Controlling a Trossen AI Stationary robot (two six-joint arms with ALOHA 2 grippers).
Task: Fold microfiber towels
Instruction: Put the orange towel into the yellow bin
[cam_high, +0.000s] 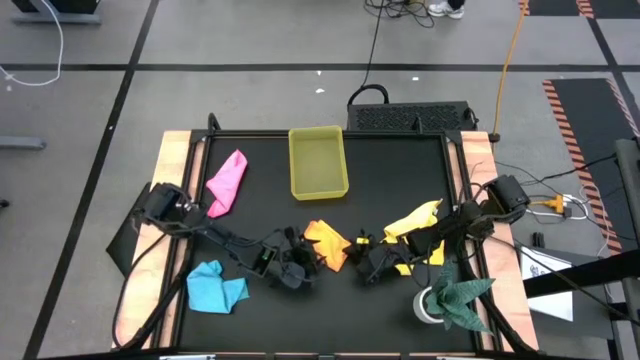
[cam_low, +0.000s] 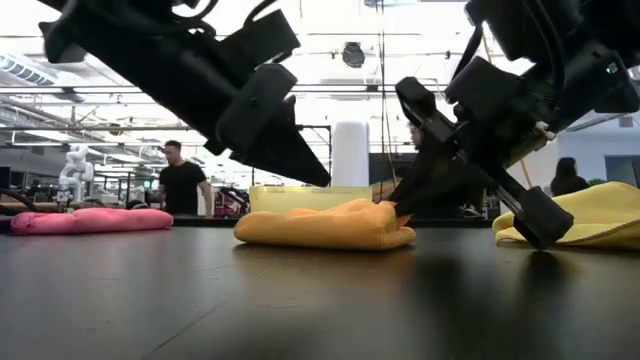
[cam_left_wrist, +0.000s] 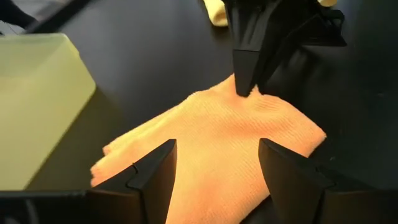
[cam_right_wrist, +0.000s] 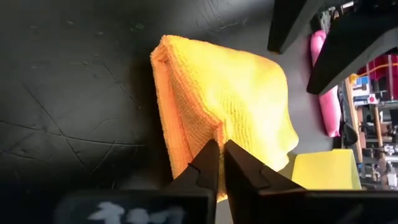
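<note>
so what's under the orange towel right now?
Only the black tabletop shows around the orange towel, which lies folded over on it. The right gripper is shut on its edge; the left gripper hovers open above. Anything beneath the folds is hidden.

- Orange towel (cam_right_wrist: 217, 106): soft cloth, fine looped nap, matt, ribbed at the folded edge.
- Pink towel (cam_high: 227, 181), yellow towel (cam_high: 415, 222), light blue towel (cam_high: 213, 287): same matt, soft cloth.
- Table top (cam_high: 390, 165): black, smooth, faint sheen, fine scuffs; pale wood border.
- Tray (cam_high: 318, 162): rigid translucent yellow plastic, smooth.
- Right gripper (cam_right_wrist: 220, 163), left gripper (cam_left_wrist: 216, 167): dark matt plastic fingers.
- Green plant (cam_high: 462, 296): leafy, in a white pot.
</note>
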